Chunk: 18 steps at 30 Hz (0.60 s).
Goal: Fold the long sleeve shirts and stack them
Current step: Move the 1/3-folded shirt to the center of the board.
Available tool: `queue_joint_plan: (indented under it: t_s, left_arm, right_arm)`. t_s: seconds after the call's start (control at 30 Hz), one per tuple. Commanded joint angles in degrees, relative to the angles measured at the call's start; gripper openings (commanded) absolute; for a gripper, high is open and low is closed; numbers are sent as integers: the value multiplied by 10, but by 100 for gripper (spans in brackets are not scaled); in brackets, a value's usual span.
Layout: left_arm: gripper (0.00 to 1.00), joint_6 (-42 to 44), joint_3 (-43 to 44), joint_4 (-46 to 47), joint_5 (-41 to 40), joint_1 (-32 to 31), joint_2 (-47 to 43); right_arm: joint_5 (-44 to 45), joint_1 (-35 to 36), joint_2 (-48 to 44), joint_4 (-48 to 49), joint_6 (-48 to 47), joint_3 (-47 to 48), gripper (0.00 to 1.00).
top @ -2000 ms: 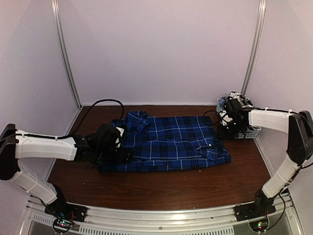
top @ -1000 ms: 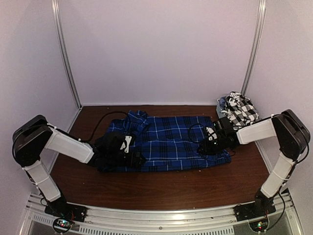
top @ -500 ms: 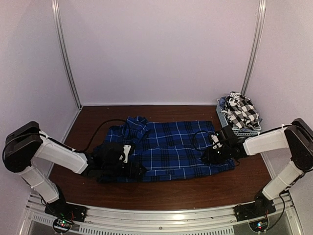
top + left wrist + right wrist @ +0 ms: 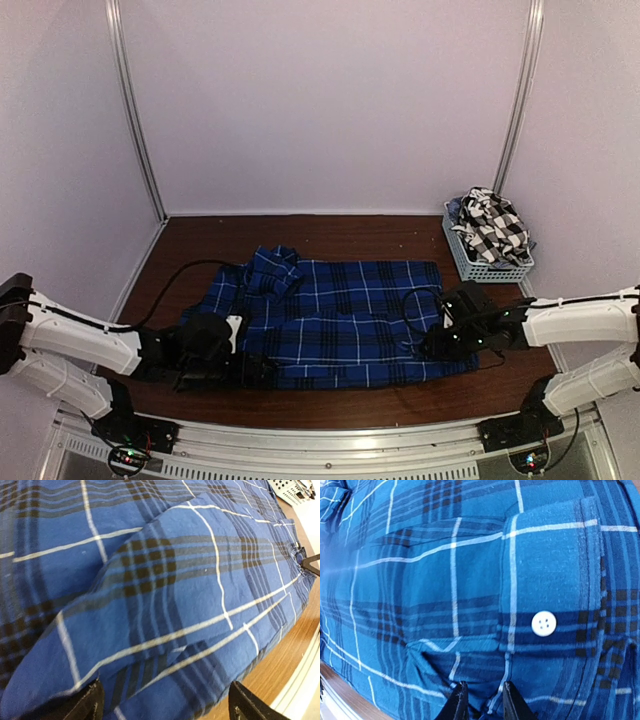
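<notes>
While right fingers [image 4: 457, 704] pinch the blue plaid shirt [image 4: 350, 310], left fingers [image 4: 82, 707] gape open at its hem — I'd close them, then fold.

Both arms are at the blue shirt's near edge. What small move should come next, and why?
Probably close the left fingers: they stand wide open with the near edge of the blue plaid shirt between them, while the right fingers pinch a fold of it.

No readable text, labels, brands, numbers or signs in any view.
</notes>
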Motion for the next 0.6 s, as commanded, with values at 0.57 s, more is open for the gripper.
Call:
queue_joint_plan:
  t_s: [0.57]
  left_arm:
    - [82, -40, -51, -167, -64, 68, -163]
  right_arm:
    - [33, 21, 89, 2, -73, 125, 26]
